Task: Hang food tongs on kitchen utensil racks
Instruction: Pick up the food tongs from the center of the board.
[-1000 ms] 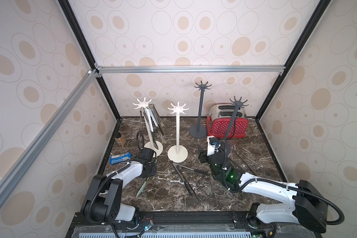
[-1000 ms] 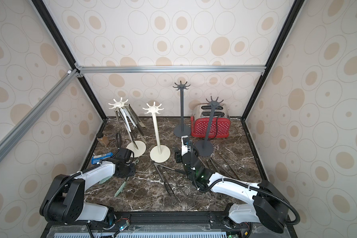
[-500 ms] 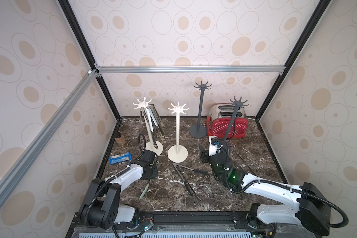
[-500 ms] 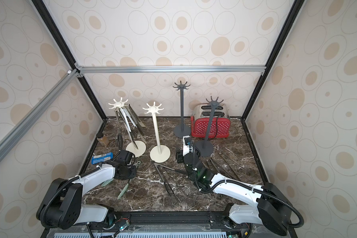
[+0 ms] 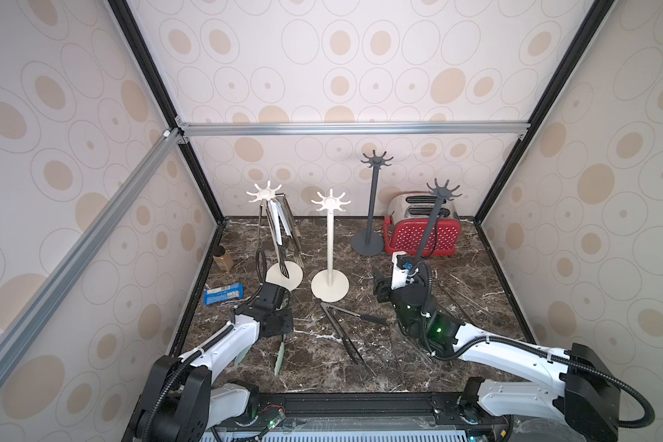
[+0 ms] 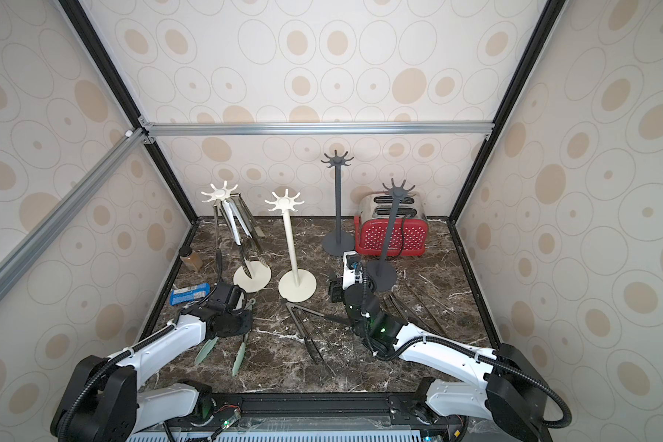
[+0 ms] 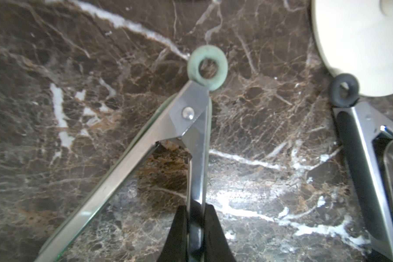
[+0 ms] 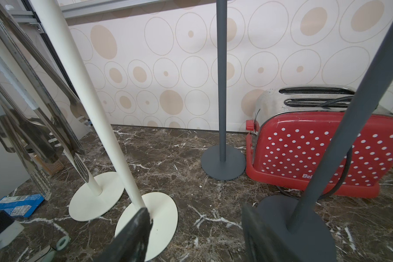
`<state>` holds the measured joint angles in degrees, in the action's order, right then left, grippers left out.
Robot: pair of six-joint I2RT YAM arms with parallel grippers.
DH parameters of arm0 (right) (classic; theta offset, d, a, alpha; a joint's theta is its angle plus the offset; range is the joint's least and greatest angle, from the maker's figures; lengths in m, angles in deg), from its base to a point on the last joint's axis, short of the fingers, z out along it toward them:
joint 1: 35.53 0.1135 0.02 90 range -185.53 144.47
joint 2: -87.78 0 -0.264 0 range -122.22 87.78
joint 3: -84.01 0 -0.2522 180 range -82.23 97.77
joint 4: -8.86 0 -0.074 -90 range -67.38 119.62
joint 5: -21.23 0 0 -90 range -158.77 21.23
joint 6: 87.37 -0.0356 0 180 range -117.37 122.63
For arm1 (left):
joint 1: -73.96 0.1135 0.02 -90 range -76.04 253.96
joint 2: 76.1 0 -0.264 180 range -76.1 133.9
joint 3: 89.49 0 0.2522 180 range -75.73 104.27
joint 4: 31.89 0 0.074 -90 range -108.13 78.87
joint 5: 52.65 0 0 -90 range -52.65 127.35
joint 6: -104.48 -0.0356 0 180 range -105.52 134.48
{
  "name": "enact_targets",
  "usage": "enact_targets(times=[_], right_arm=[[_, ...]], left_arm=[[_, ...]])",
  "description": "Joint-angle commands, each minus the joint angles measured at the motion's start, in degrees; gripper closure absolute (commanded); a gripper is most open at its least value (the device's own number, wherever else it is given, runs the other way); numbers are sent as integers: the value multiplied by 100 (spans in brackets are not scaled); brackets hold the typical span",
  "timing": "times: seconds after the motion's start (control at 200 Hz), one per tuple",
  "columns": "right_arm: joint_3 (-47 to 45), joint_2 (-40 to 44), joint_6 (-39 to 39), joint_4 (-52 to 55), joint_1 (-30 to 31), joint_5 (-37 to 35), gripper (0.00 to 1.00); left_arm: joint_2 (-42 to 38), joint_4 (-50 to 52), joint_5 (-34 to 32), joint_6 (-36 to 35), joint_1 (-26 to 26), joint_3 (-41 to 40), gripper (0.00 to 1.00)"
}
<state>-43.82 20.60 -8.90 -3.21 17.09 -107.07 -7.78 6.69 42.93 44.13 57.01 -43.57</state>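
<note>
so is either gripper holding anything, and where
The left gripper pinches one steel arm of the green tongs near the hinge; right gripper holds nothing.

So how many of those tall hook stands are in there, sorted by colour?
Cream-white stands: 2
Dark grey stands: 2
Total: 4
</note>
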Motion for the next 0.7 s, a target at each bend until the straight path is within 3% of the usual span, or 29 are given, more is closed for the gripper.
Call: enact_targets(times=[0.0, 0.396, 0.696], right_arm=[[-80, 160, -91, 140, 13, -194, 34], [-123, 363, -214, 352, 5, -311, 37], [-158, 503, -243, 510, 3, -397, 38]], left_arm=[[-226, -80, 180, -91, -54, -20, 90], [-375, -76, 444, -8, -97, -52, 100], [-332, 99, 531, 227, -383, -53, 100]])
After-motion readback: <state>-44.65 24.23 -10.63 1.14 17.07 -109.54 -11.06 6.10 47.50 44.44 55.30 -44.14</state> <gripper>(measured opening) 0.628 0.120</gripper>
